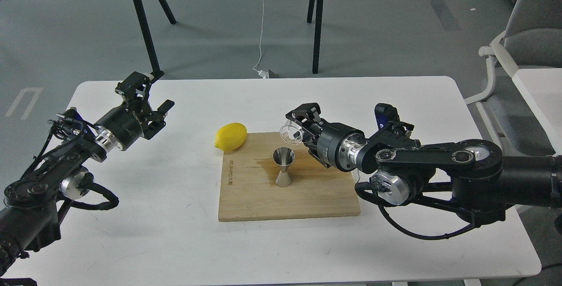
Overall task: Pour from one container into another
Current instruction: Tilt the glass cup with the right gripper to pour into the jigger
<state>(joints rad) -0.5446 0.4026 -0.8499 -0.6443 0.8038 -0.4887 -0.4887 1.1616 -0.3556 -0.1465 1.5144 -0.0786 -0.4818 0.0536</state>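
A small clear glass tumbler (pixel 290 131) is held on its side, mouth towards the left, with my right gripper (pixel 300 128) shut on it. It hangs just above and behind the shiny steel jigger (pixel 283 166), which stands upright on the wooden board (pixel 287 189). A darker wet-looking stain marks the board to the left of the jigger. My left gripper (pixel 151 97) is open and empty over the table's left side, far from both.
A yellow lemon (pixel 230 136) lies at the board's far left corner. The white table (pixel 175 242) holds the board in its middle. Black frame legs stand on the floor behind, and a grey chair and white side table are at the right.
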